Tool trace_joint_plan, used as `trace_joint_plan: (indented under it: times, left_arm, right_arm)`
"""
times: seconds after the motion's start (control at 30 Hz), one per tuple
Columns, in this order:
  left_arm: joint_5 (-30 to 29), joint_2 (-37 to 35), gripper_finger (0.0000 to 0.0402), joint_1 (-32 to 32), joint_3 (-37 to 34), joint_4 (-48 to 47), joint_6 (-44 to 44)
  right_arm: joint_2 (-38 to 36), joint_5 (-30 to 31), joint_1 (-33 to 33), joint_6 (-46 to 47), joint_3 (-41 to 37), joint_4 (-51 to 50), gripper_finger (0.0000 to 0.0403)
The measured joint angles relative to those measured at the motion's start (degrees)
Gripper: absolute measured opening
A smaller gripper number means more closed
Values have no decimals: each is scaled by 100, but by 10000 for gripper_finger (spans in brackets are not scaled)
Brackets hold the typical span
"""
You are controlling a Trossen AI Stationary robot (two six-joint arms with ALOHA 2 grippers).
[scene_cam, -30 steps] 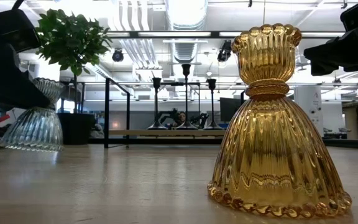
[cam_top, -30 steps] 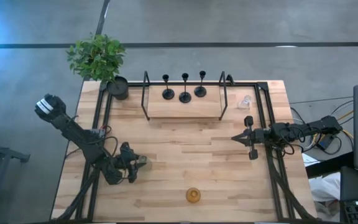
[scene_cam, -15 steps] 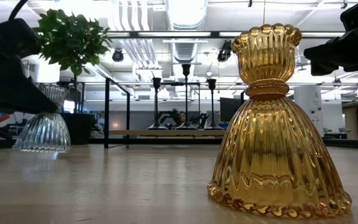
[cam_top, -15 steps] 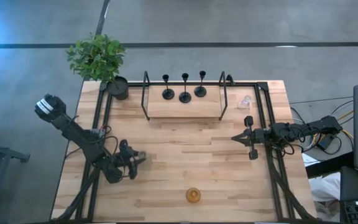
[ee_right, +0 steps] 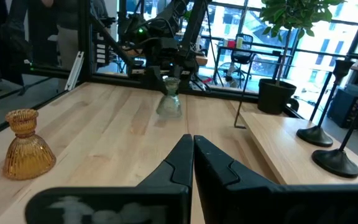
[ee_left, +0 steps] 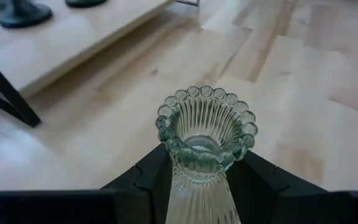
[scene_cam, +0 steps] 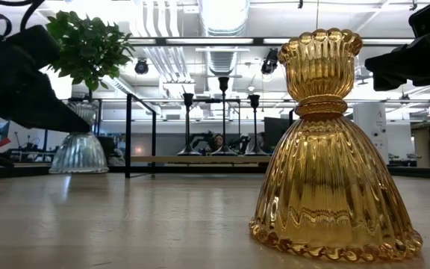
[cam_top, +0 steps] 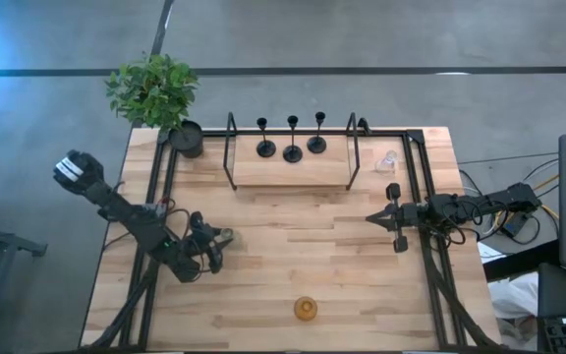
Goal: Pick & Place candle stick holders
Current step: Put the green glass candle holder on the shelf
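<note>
**Candle stick holder of grey-green glass held by the left gripper**

Grey-green glass holder point(ee_left: 202, 149) sits between the two dark fingers point(ee_left: 145, 180) of the left gripper point(cam_top: 211, 248). The fingers press on its thin middle, one on each side. Its round beaded cup points up. In the low view its wide ribbed base point(scene_cam: 79, 152) hangs a little above the wooden table point(cam_top: 293, 256), over the table's left part.

The amber glass holder point(cam_top: 306, 309) stands upright on the table near the front edge, far from both arms. The clear glass holder point(cam_top: 388, 160) stands near the back right corner, just beside the low wooden shelf point(cam_top: 291, 172). Three black holders point(cam_top: 292, 139) with thin stems stand in a row on that shelf.

The right gripper point(cam_top: 373, 218) waits over the right side of the table. Its fingers point(ee_right: 191, 163) are pressed together with nothing between them.

A black pot with a green plant point(cam_top: 154, 90) stands at the back left corner.
</note>
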Motion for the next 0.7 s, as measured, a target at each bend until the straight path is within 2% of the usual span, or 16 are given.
trace_joint_plan:
  times: [0.17, 0.33, 0.43, 0.7]
  left_arm:
    - [-218, 0, 141, 203, 0, 154, 333]
    - [-310, 107, 141, 375, 0, 980, 955]
    - [-326, 409, 141, 509, 84, 1549, 1503]
    - [-300, 1628, 141, 1012, 909, 1631, 1786]
  right_arm:
    - [0, 0, 2, -7, 0, 0, 8]
    - [0, 0, 1, -7, 0, 0, 8]
    - [-1, 0, 1, -1, 0, 0, 8]
    - [1, 0, 2, 2, -1, 0, 8]
